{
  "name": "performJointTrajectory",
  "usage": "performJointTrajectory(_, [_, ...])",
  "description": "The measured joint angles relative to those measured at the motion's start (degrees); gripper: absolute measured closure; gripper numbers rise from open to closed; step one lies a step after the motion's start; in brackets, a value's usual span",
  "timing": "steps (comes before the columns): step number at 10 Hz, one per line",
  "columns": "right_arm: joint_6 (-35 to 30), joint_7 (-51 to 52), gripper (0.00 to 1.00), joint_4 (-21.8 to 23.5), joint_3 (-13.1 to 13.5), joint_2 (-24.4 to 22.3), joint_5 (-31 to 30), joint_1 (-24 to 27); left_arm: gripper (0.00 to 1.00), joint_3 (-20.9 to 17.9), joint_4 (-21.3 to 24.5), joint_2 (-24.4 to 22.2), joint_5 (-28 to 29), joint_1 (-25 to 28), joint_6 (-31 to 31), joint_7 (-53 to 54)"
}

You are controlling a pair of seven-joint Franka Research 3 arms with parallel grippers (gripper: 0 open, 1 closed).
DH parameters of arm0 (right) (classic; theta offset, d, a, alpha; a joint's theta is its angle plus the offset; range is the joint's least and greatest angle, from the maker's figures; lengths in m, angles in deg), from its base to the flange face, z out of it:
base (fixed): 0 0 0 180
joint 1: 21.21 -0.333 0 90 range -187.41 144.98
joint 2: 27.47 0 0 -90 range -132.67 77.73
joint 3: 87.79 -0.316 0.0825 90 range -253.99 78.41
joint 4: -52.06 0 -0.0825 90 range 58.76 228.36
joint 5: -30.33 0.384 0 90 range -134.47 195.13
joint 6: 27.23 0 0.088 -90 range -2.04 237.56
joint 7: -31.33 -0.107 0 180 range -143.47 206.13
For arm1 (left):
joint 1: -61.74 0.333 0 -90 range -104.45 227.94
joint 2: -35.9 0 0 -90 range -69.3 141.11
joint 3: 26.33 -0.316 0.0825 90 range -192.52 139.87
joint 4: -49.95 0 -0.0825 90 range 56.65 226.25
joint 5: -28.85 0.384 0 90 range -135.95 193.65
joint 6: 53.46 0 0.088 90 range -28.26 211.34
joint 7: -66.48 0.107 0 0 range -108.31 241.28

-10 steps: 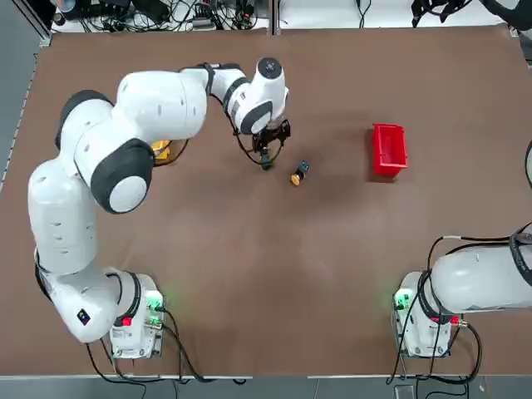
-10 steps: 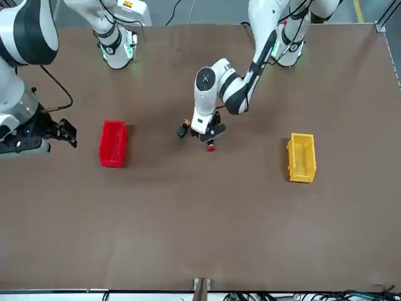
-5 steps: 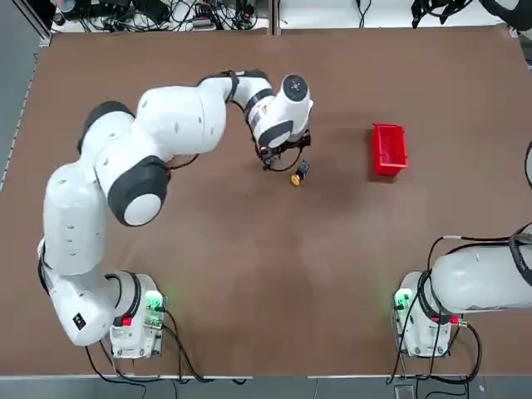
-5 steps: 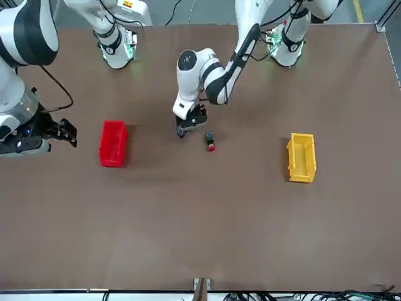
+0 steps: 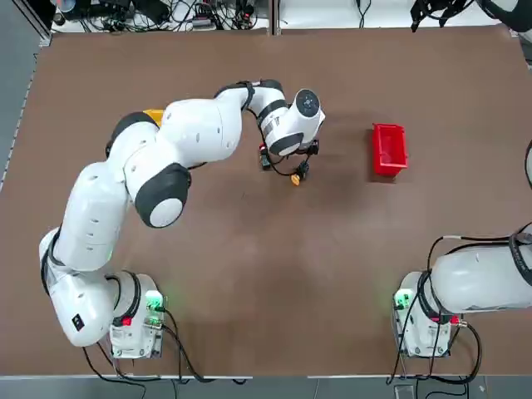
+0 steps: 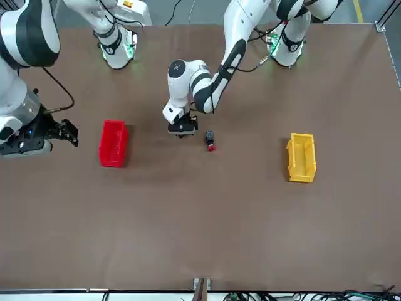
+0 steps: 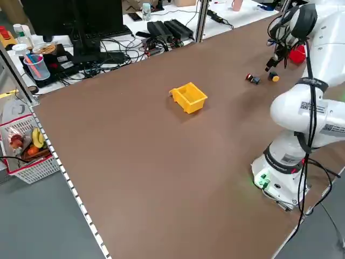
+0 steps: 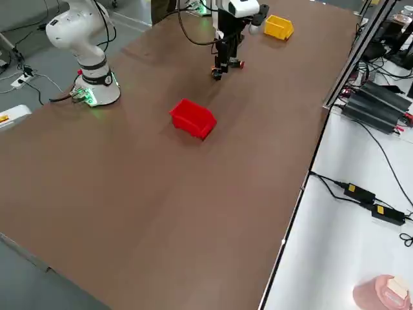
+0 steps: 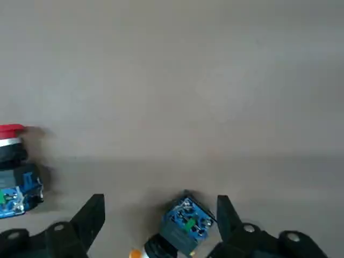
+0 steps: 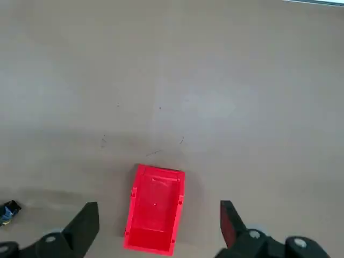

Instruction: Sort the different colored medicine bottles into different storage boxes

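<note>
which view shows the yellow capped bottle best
The left wrist view: the yellow-capped bottle lies large between the open left gripper's fingers, its dark body clear though the cap barely peeks out. The top view shows only a small yellow speck under the gripper; the front view hides it; the side views show specks.

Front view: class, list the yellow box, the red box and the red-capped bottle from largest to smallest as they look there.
1. Yellow box and red box: they look about alike, so no ranking between them.
2. Red-capped bottle: far smaller, lying on the table near the left gripper.
</note>
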Motion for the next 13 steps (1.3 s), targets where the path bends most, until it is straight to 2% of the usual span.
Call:
performJointTrajectory(7, [-0.14,0.00,0.00,0.01,0.01,0.00,0.00,0.01,0.11,0.48,-0.20,3.18,0.00,-1.84,3.68,0.72])
performJointTrajectory(9, [-0.19,0.00,0.00,0.01,0.00,0.00,0.00,0.01,0.21,0.48,-0.32,3.18,-0.14,-1.80,3.68,0.74])
performJointTrajectory(10, [-0.21,0.00,0.00,0.01,0.00,0.00,0.00,0.01,0.36,0.48,-0.32,3.18,-0.19,-1.79,3.68,0.74])
performJointTrajectory(12, [-0.26,0.41,0.00,0.01,0.01,0.00,0.00,0.07,0.40,0.48,-0.30,3.33,-0.55,-1.78,3.67,0.74])
performJointTrajectory(13, [-0.49,0.78,0.00,0.01,0.01,0.00,0.00,0.22,0.47,0.49,-0.27,3.59,-0.68,-1.78,3.67,0.75])
